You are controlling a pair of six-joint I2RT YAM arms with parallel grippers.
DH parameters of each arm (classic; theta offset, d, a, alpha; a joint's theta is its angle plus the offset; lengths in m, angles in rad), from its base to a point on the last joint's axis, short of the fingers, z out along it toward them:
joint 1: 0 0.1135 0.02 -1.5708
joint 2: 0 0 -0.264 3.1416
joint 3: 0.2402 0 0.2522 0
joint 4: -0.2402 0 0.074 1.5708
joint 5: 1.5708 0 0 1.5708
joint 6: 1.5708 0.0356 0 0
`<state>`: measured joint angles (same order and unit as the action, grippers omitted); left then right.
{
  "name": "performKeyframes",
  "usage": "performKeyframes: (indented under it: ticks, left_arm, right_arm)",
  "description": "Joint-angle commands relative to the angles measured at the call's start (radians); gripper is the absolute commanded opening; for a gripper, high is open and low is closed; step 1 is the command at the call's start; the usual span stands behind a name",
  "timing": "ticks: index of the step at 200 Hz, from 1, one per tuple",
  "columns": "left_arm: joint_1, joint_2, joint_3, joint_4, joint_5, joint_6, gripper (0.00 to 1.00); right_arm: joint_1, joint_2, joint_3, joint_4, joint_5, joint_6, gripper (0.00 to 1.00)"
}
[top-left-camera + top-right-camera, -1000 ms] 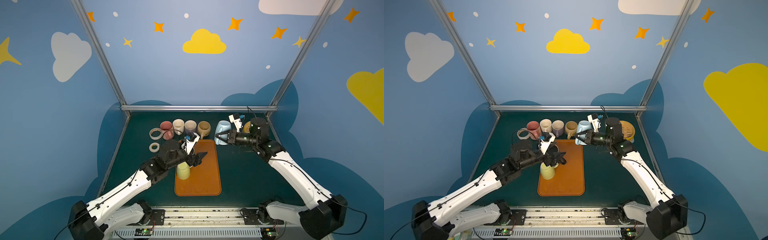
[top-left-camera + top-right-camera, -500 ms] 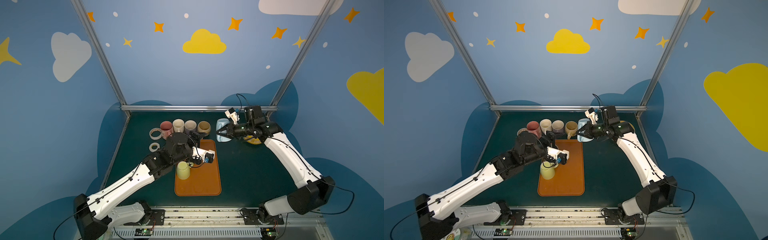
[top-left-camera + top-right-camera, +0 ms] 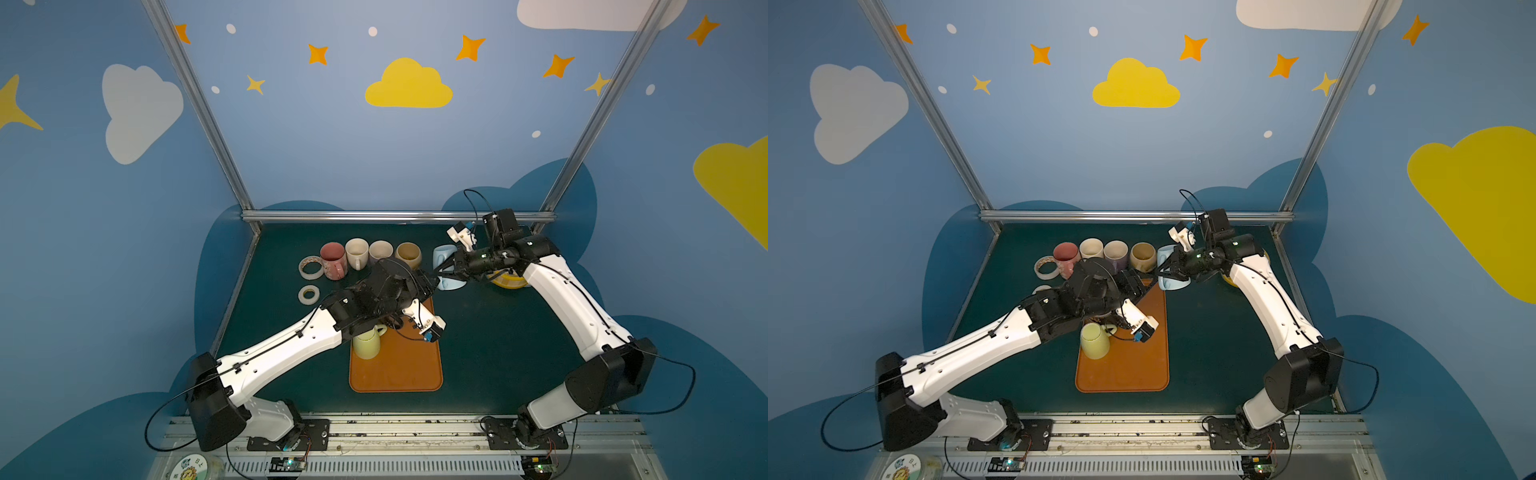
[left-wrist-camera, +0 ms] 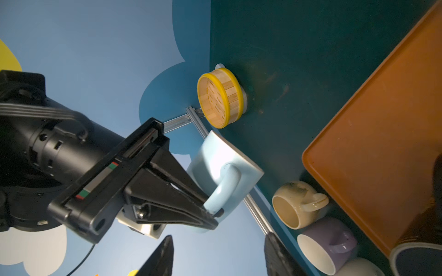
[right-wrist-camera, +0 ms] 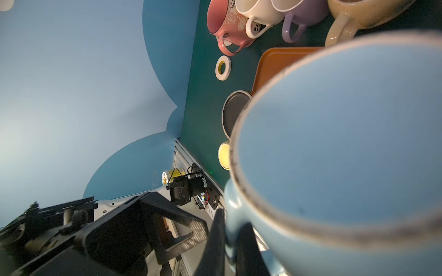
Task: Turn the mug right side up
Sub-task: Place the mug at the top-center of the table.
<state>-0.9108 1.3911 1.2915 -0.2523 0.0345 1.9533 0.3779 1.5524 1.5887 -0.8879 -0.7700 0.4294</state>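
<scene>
Swinging off the yellow mug, the left tool now faces the blue mug, jaws apart, empty. The right tool stays clamped on its handle; the mug hangs slanted just ahead of the left tool. Uprighting judged unfinished.

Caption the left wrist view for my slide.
Right claw grips the blue mug by its handle, near a bamboo steamer.

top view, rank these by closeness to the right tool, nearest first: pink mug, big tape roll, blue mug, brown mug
1. blue mug, held by its handle in the right tool.
2. brown mug, just left of it in the mug row.
3. pink mug, left end of that row.
4. big tape roll, left of the pink mug, farthest.
</scene>
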Motion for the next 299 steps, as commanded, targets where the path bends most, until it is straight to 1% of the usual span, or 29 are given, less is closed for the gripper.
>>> performKeyframes:
  ticks: [1,20,44,57,93,129,179,246,299]
  left_arm:
    - [-0.016,0.034,0.043,-0.044,-0.002,0.091,0.62]
    - [-0.033,0.056,0.058,-0.071,-0.008,0.108,0.61]
    - [-0.041,0.084,0.068,-0.086,-0.019,0.114,0.54]
    - [-0.042,0.102,0.072,-0.086,-0.029,0.118,0.53]
    - [-0.043,0.158,0.072,-0.017,-0.076,0.117,0.5]
    - [-0.044,0.197,0.079,0.045,-0.112,0.106,0.49]
    - [-0.047,0.215,0.107,0.055,-0.159,0.101,0.47]
    - [-0.046,0.215,0.102,0.057,-0.182,0.102,0.34]
    - [-0.054,0.241,0.098,0.074,-0.21,0.098,0.19]
  right_arm:
    - [-0.016,-0.001,0.031,0.04,-0.047,-0.016,0.0]
    - [-0.023,0.003,0.02,0.069,-0.064,0.009,0.0]
    - [-0.035,0.003,0.011,0.106,-0.084,0.04,0.0]
    - [-0.037,0.005,0.01,0.113,-0.087,0.051,0.0]
    - [-0.034,-0.008,-0.013,0.14,-0.091,0.075,0.0]
    - [-0.024,-0.023,-0.03,0.141,-0.077,0.07,0.0]
    - [0.002,-0.022,-0.037,0.121,-0.038,0.048,0.0]
    - [0.023,-0.035,-0.049,0.119,-0.023,0.037,0.0]
    - [0.035,-0.045,-0.069,0.134,-0.039,0.035,0.0]
